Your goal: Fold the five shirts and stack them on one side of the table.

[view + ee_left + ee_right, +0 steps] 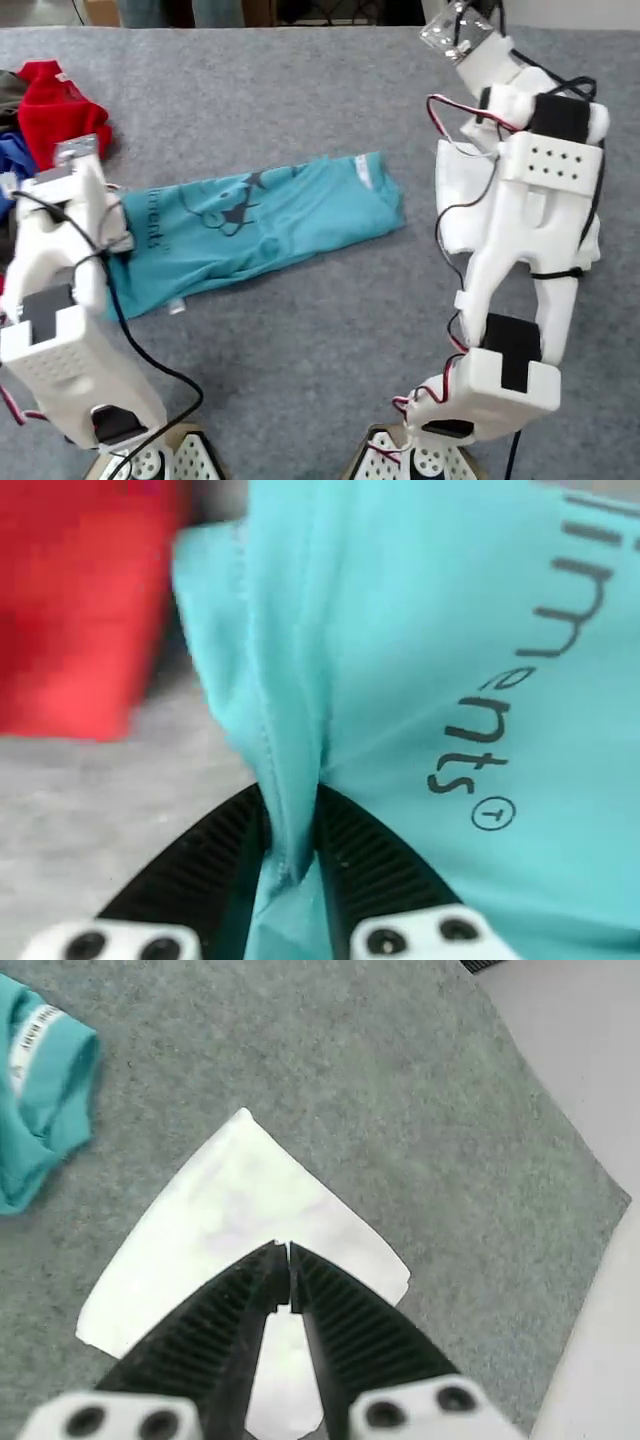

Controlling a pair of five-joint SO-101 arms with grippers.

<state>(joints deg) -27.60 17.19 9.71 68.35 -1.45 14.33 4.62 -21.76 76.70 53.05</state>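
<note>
A teal shirt (260, 230), folded into a long strip, lies across the middle of the grey table. My left gripper (116, 240) is at the strip's left end. In the left wrist view it (292, 825) is shut on a bunched fold of the teal shirt (430, 630). A folded white shirt (462, 200) lies at the right, partly under the right arm. My right gripper (284, 1260) hangs high above the white shirt (220, 1210), its fingers shut with nothing between them. The teal shirt's collar end (40, 1080) lies beside it.
A red shirt (55, 100), a blue one (12, 155) and a dark one (8, 88) are heaped at the far left edge. The red shirt (80, 600) lies close behind the left gripper. The grey mat ends at a pale border (600, 1090) near the white shirt.
</note>
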